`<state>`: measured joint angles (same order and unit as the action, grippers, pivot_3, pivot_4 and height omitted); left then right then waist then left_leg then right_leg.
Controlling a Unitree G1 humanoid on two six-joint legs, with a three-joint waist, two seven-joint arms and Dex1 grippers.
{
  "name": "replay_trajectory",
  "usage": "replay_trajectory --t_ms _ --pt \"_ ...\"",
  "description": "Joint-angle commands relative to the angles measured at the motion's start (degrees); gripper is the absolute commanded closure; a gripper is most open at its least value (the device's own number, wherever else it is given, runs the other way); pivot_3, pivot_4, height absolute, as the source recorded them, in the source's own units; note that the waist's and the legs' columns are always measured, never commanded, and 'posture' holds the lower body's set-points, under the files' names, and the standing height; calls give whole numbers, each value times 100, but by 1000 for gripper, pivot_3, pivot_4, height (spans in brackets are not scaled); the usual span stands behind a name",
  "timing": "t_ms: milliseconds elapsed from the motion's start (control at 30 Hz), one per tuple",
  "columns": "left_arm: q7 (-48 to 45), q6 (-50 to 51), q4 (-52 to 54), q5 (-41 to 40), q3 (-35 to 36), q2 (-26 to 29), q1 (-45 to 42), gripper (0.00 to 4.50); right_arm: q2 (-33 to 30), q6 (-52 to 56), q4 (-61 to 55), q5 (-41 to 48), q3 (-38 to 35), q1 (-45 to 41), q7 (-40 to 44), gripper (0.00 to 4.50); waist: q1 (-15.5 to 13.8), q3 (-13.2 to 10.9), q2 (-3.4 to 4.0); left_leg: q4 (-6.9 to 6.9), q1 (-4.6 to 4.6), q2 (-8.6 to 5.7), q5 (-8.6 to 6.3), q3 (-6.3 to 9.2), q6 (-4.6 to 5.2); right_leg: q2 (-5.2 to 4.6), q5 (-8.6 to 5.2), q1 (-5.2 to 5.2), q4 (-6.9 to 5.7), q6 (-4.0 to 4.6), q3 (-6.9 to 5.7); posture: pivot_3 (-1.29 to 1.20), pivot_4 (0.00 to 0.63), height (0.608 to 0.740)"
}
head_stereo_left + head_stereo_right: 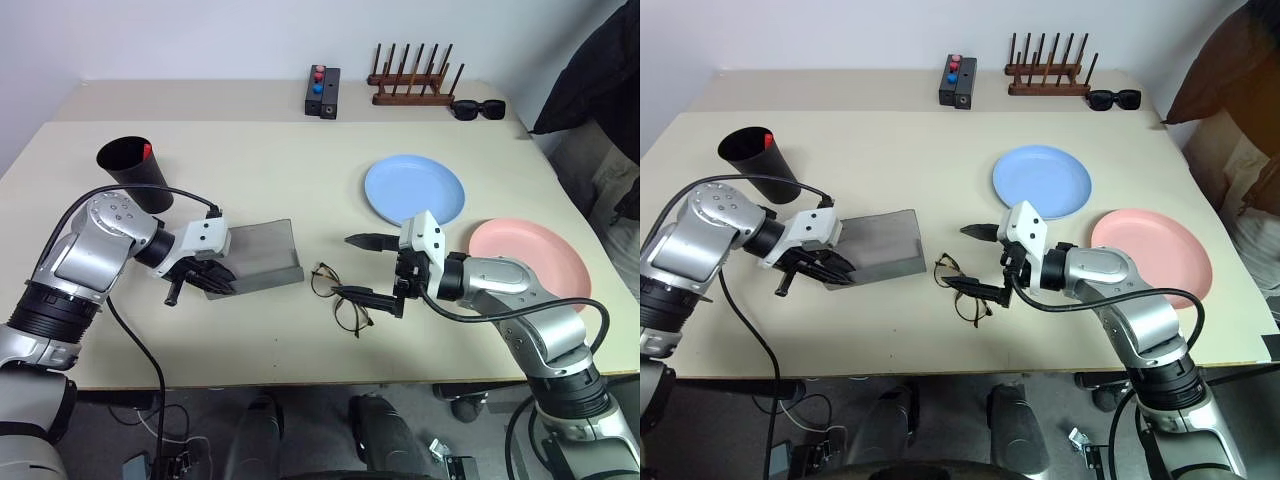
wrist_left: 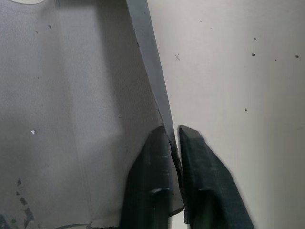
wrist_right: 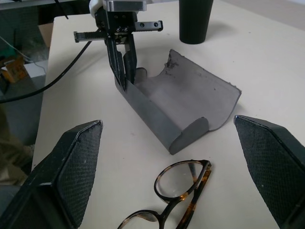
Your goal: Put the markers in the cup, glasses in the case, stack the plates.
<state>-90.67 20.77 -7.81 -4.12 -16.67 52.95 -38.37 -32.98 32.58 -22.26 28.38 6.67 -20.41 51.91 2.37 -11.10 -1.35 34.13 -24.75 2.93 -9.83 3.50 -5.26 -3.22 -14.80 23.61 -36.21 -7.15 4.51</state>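
Note:
The grey case lies open on the table at centre-left, its flap laid back. My left gripper is shut on the case's front wall at its left corner, one finger on each side. The tortoiseshell glasses lie on the table just right of the case. My right gripper hovers over them, open wide, with nothing between its fingers. The black cup stands at the back left with a marker's red cap showing at its rim. The light blue plate and the pink plate lie side by side at the right.
At the table's back edge stand a small black box with red and blue buttons, a wooden peg rack and black sunglasses. A dark cloth hangs beyond the right corner.

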Motion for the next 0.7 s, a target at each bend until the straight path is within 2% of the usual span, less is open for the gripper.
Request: replay_trajectory --t_ms 33,100,200,300,467,700 --pt "246 -68 37 -175 346 -53 -108 2071 -61 200 -124 45 41 -135 -37 0 0 0 0 0 0 0 0 0 0 0 0 0 0 0 0 0 150 740" --pt "355 292 124 -436 588 -88 -142 1139 -150 348 -83 -130 130 -184 -128 0 2 0 0 0 0 0 0 0 0 0 0 0 0 0 0 0 150 740" --pt "636 664 400 -918 1157 -98 24 1139 -314 702 -52 -378 304 -242 -330 0 7 0 0 1 0 0 0 0 0 0 0 1 -1 0 0 0 150 740" --pt "1043 610 802 -1328 1820 -187 529 1139 -248 1375 -90 -370 350 -361 -704 0 32 1 2 0 0 0 0 0 1 0 0 2 -2 -1 1 0 150 740" --pt "1685 523 1690 -1947 2940 -528 2092 1139 23 2264 -162 -289 344 -654 -1222 0 39 1 3 -2 6 4 -3 -2 4 1 1 6 -13 -2 1 0 150 740" --pt "2450 366 3050 -2515 3675 -1110 3914 1139 157 3142 -399 -221 507 -814 -1606 0 -29 3 -4 6 4 2 -3 -4 4 -5 1 -2 1 8 1 0 150 740"
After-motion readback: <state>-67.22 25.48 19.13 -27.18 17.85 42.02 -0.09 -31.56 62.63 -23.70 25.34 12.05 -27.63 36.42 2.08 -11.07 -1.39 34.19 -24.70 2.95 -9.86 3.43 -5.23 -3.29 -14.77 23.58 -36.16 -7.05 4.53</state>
